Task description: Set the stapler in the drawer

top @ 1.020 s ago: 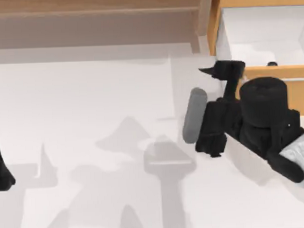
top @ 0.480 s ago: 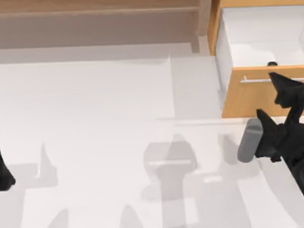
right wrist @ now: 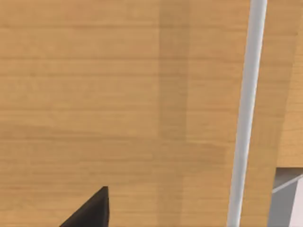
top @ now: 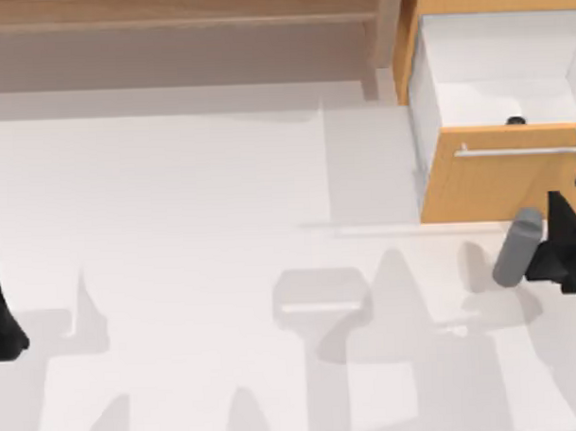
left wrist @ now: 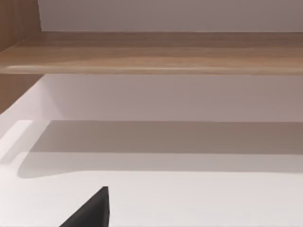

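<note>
Orange-tan wood fronts the drawer [top: 476,185], which stands pulled open at the top view's upper right, white inner walls showing and a thin silver bar handle [top: 518,152] across its face. Just behind the front panel's upper edge, inside the drawer, a small dark piece of the stapler [top: 516,121] peeks out; no label or writing on it can be read. The right hand [top: 566,253] sits at the right edge of the counter [top: 194,228], just in front of the drawer face, apart from it; how far its fingers are spread I cannot tell. Its wrist view looks close at the wood front and handle [right wrist: 246,113]. The left hand [top: 0,315] rests parked at the counter's left edge, beside nothing, its opening likewise unclear. A duller brown shelf unit [top: 178,35] runs along the back.
</note>
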